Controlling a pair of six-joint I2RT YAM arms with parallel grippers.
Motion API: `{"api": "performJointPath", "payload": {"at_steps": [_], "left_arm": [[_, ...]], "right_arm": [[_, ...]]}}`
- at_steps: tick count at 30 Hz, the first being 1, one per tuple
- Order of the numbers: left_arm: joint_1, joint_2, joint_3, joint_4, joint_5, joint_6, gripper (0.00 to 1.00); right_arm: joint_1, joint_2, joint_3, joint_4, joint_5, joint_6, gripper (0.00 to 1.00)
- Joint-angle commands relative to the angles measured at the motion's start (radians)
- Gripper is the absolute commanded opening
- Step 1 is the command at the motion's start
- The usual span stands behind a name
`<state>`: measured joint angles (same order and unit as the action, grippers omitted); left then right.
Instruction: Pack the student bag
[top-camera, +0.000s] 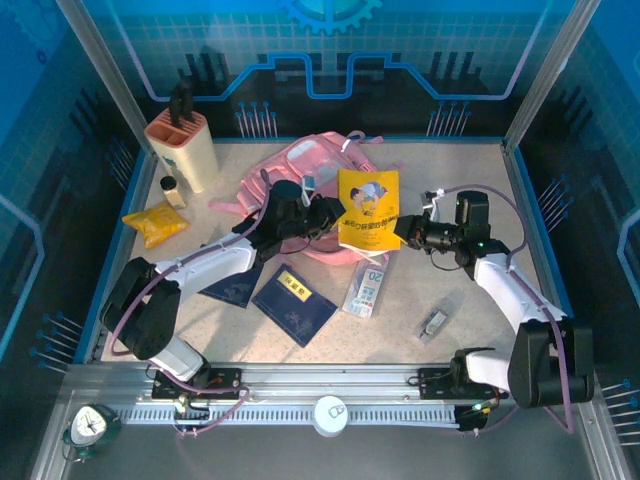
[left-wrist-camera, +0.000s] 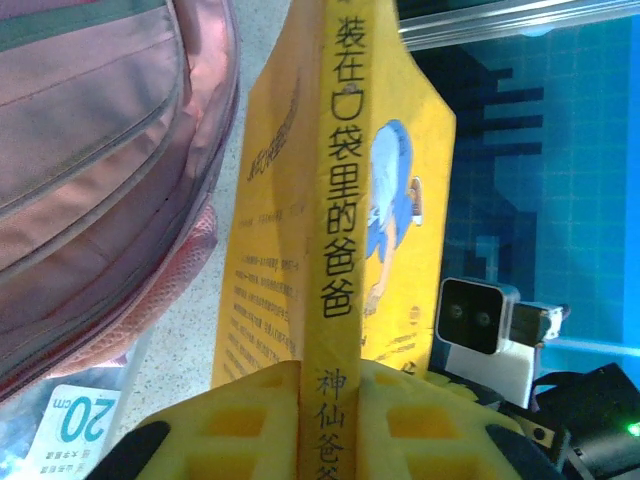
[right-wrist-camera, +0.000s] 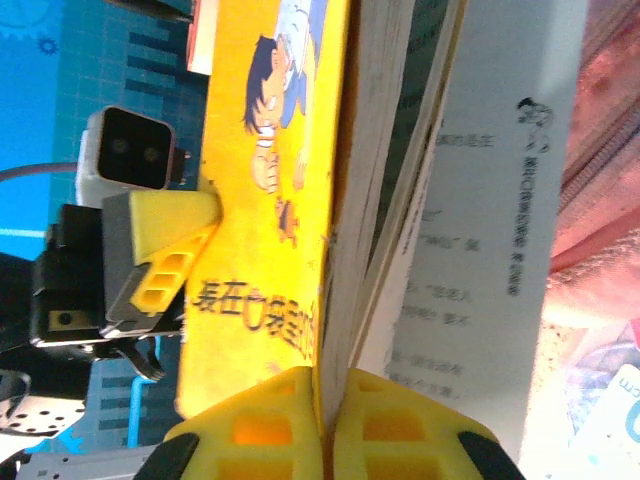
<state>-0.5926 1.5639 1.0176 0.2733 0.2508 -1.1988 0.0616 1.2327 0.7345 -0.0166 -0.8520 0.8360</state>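
The student bag (top-camera: 305, 165), a big pink backpack, lies at the back middle of the table; its pink fabric also shows in the left wrist view (left-wrist-camera: 100, 180) and the right wrist view (right-wrist-camera: 610, 130). A yellow book (top-camera: 368, 208) with a cartoon cover stands upright in front of it, held from both sides. My left gripper (top-camera: 330, 215) is shut on the book's spine (left-wrist-camera: 335, 200), its yellow pads (left-wrist-camera: 250, 415) pressed on either side. My right gripper (top-camera: 405, 228) is shut on the book's open page edge (right-wrist-camera: 380, 150), pads (right-wrist-camera: 270, 420) pinching the cover and pages.
A knife block (top-camera: 182, 145), a small bottle (top-camera: 172, 190) and a yellow packet (top-camera: 155, 222) sit at the back left. Two dark blue booklets (top-camera: 293, 305) and a ruler pack (top-camera: 367, 288) lie in front of the bag. A small grey clip (top-camera: 434, 323) lies right of them.
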Motion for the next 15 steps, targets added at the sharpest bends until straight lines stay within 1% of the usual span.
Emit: {"api": "performJointPath", "payload": {"at_steps": [1, 3, 4, 5, 7, 8, 9, 10, 12, 15], "left_arm": [[-0.016, -0.042, 0.030, 0.079, 0.054, -0.005, 0.08], [-0.013, -0.046, 0.047, 0.077, 0.056, -0.001, 0.02], [-0.011, -0.048, 0.054, 0.085, 0.056, -0.004, 0.00], [-0.011, -0.051, 0.064, 0.102, 0.057, -0.009, 0.00], [-0.010, -0.057, 0.090, 0.136, 0.066, -0.022, 0.00], [-0.012, -0.060, 0.105, 0.146, 0.070, -0.025, 0.00], [-0.013, -0.061, 0.119, 0.155, 0.071, -0.029, 0.00], [-0.017, -0.063, 0.130, 0.175, 0.074, -0.031, 0.00], [-0.024, -0.064, 0.155, 0.199, 0.080, -0.044, 0.00], [-0.039, -0.065, 0.191, 0.208, 0.079, -0.039, 0.00]], "right_arm": [[0.011, -0.015, 0.018, -0.029, -0.032, -0.057, 0.03], [0.008, -0.028, 0.037, -0.099, -0.012, -0.099, 0.21], [0.004, -0.038, 0.044, -0.133, 0.003, -0.121, 0.31], [-0.001, -0.049, 0.045, -0.155, 0.013, -0.129, 0.45], [-0.018, -0.061, 0.043, -0.183, 0.014, -0.126, 0.68], [-0.026, -0.064, 0.044, -0.201, 0.013, -0.122, 0.79], [-0.030, -0.065, 0.046, -0.212, 0.010, -0.116, 0.87], [-0.029, -0.067, 0.057, -0.239, 0.013, -0.120, 0.98], [-0.023, -0.068, 0.063, -0.242, -0.008, -0.104, 1.00], [-0.020, -0.068, 0.040, -0.120, -0.078, 0.005, 0.99]]}}
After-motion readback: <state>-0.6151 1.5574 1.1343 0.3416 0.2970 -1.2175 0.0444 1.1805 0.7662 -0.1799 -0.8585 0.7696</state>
